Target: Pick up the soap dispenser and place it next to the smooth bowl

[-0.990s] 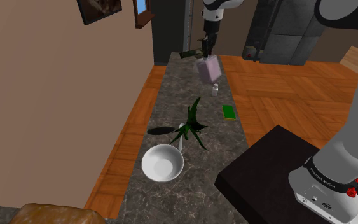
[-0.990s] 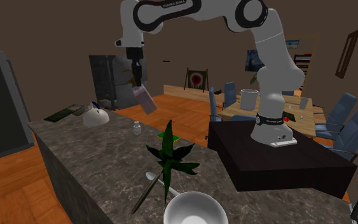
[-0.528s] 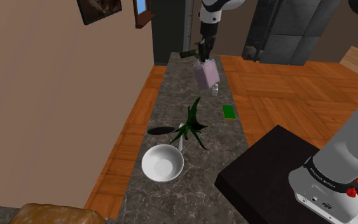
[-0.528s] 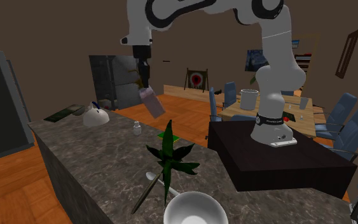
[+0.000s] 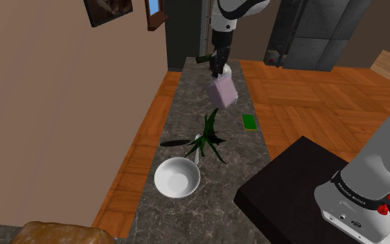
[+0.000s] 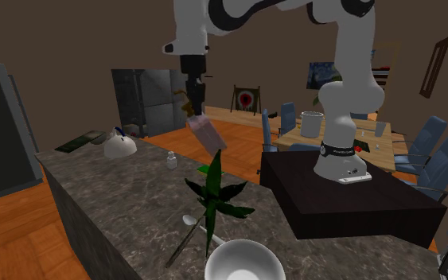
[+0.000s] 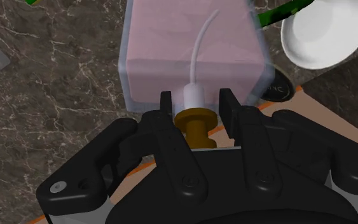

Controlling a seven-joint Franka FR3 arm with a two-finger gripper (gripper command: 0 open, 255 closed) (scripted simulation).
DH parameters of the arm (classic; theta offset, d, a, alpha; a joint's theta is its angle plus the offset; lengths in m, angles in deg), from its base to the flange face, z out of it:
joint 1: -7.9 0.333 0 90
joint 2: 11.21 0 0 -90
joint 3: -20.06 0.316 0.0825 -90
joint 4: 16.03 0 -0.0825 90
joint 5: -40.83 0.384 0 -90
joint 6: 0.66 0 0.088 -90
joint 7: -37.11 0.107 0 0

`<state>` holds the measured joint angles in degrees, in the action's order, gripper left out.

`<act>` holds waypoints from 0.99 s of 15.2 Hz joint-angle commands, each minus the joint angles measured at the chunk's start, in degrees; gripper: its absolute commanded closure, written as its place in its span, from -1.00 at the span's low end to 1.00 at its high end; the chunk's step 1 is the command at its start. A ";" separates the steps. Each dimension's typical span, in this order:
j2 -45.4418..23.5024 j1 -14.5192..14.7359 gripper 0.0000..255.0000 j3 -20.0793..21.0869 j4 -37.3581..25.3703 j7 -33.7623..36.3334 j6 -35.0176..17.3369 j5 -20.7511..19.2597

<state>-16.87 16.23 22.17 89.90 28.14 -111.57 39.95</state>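
The wrist view's edge cuts off the far end of the soap dispenser [image 7: 190, 51] and part of the white bowl [image 7: 327, 32]; the second exterior view's bottom edge crops that bowl too. A brown shape [image 5: 48, 232] at the shoulder view's bottom edge is too cropped to name.

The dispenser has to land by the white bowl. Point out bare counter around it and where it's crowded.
For the soap dispenser, bare counter lies between the bowl and the black stand, and on the bowl's near side in the shoulder view. Crowded: its far side, where plant and spoon lie.
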 commanded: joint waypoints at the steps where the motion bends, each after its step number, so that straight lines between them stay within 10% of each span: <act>1: 2.05 1.17 1.00 0.98 2.38 2.20 -0.27 0.04; 15: 9.34 10.18 1.00 10.27 11.00 19.97 -1.55 1.38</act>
<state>-7.53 25.77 31.72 100.50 46.69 -112.70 41.25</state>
